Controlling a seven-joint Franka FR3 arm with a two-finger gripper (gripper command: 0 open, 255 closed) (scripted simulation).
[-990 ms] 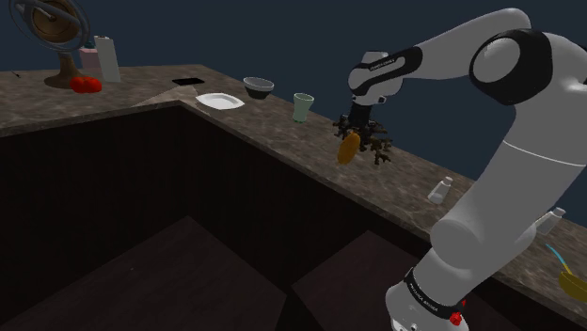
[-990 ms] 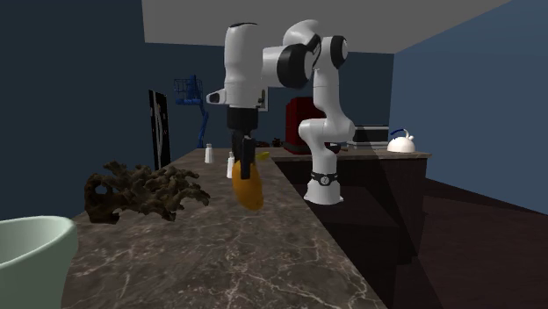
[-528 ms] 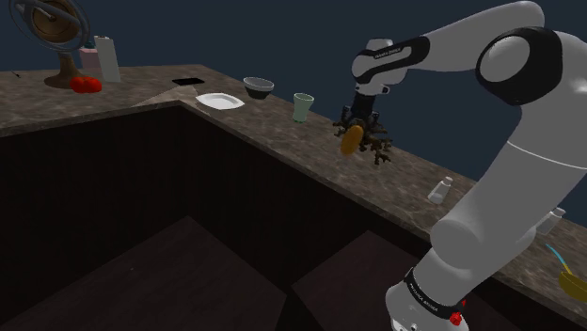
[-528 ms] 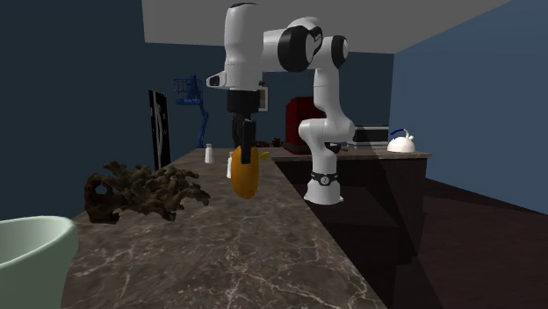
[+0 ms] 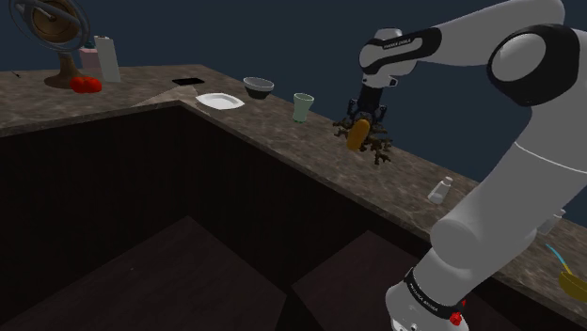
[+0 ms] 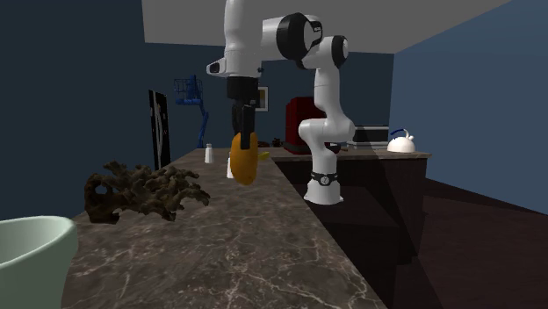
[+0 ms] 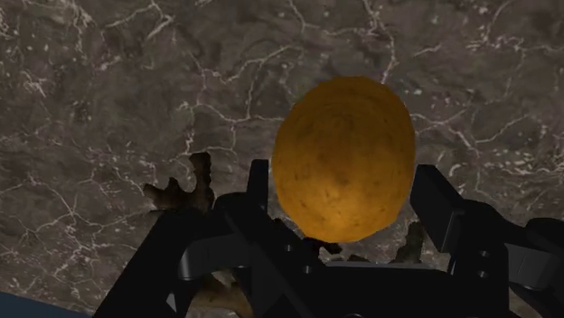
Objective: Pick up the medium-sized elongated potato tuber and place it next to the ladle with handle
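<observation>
An orange-brown elongated potato point(image 5: 357, 134) hangs above the dark marbled counter point(image 5: 282, 141), with my black gripper point(image 5: 360, 118) shut on its upper end. In the second exterior view the potato point(image 6: 243, 164) dangles lengthwise below the gripper point(image 6: 241, 140), well off the counter top. The wrist view shows the potato point(image 7: 343, 172) end-on, clasped between the two fingers point(image 7: 258, 185) of the gripper point(image 7: 342, 201). A yellow ladle with a blue handle point(image 5: 566, 276) lies on the counter at the shoulder view's lower right, far from the potato.
A dark gnarled branch-like piece point(image 5: 381, 147) lies under and just behind the potato. A pale green cup point(image 5: 302, 106), a dark bowl point(image 5: 258, 87) and a white plate point(image 5: 218, 100) stand further along. A small white shaker point(image 5: 439, 191) stands between the potato and the ladle.
The arm has lifted the potato higher above the counter and carried it slightly toward the shoulder view's right. The grip has stayed shut on it.
</observation>
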